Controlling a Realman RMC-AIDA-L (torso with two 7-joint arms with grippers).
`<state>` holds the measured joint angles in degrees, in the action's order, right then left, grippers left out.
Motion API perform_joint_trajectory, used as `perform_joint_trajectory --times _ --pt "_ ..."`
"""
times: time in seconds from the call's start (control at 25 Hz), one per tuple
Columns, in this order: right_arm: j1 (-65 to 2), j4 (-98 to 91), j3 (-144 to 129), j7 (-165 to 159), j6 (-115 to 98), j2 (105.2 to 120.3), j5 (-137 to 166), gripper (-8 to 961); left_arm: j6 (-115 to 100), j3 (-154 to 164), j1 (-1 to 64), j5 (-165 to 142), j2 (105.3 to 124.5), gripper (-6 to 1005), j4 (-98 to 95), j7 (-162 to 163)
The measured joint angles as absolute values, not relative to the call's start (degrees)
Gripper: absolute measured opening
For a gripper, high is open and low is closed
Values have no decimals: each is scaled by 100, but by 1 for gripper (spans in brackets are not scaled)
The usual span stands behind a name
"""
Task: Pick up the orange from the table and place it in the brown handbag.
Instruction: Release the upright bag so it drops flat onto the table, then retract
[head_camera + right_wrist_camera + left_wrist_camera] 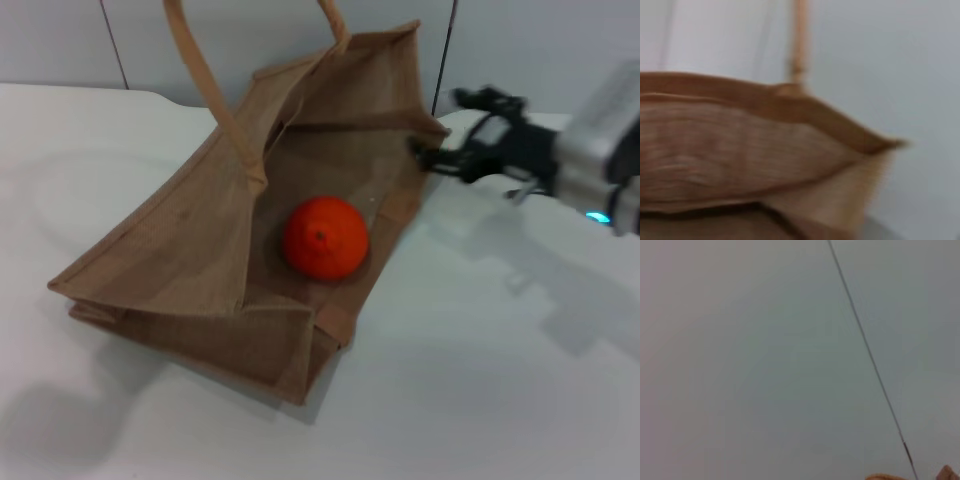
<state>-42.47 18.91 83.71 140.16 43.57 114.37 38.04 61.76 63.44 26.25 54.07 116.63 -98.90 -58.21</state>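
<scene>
The brown handbag [190, 240] stands tilted on the white table [480, 380], its mouth open toward me. The orange [324, 237] rests inside it on the bag's floor. One long handle [205, 80] rises at the back left. My right gripper [445, 128] is open and empty just to the right of the bag's right rim, its lower finger close to the rim's corner. The right wrist view shows the bag's rim and woven side [740, 150] close up, with a handle [800, 45] behind. My left gripper is out of view; its wrist view shows wall and bits of brown at the bottom edge.
A grey panelled wall [560, 40] runs behind the table. Bare tabletop lies to the right of and in front of the bag. The table's rounded back edge [150, 95] shows at the far left.
</scene>
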Motion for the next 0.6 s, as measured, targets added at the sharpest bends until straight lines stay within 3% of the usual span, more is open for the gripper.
perform_joint_trajectory --times 0.16,0.52,0.6 --pt "-3777 2114 8941 14020 4339 11285 3816 875 6058 6364 2540 5405 11663 145 -9855 -5882" --pt "-3554 2120 9438 14027 4321 11224 3823 873 5549 6579 2470 5416 11677 166 -9510 -5976" --pt "-3551 2106 9442 14028 4317 11224 3824 873 5361 6665 2478 5444 11674 260 -9339 -5958"
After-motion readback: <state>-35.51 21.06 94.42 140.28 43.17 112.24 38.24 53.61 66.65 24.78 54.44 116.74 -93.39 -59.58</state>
